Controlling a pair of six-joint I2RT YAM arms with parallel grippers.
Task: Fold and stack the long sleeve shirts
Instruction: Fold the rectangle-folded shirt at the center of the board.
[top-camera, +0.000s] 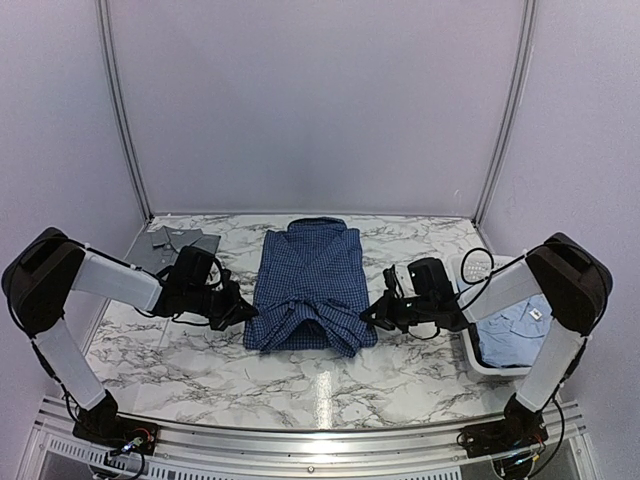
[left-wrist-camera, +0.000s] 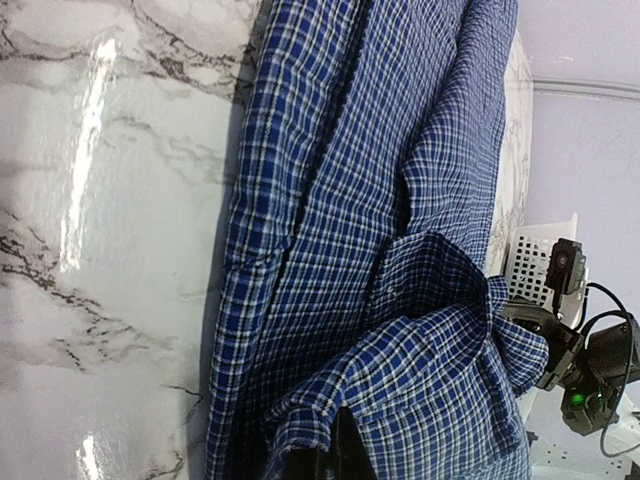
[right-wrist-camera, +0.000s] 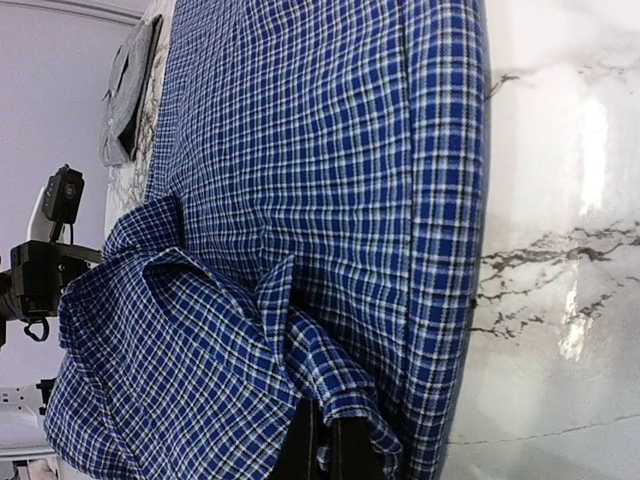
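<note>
Collar far, checked blue shirt (top-camera: 310, 270) lengthwise, near hem pinched by left gripper (top-camera: 243, 313), right gripper (top-camera: 368, 318)

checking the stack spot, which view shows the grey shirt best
Top external: the grey shirt lies at the far left, mostly visible. Right wrist shows only a distant sliver; left wrist misses it.

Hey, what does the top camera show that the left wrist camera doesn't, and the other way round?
Only the top view: the grey shirt at the table's far left, and the light blue shirt inside the basket. Only the left wrist view: the check weave up close, with cloth pinched in the left gripper. Both: the check shirt, the table, the basket, and the right gripper shut on the check shirt's other side.
</note>
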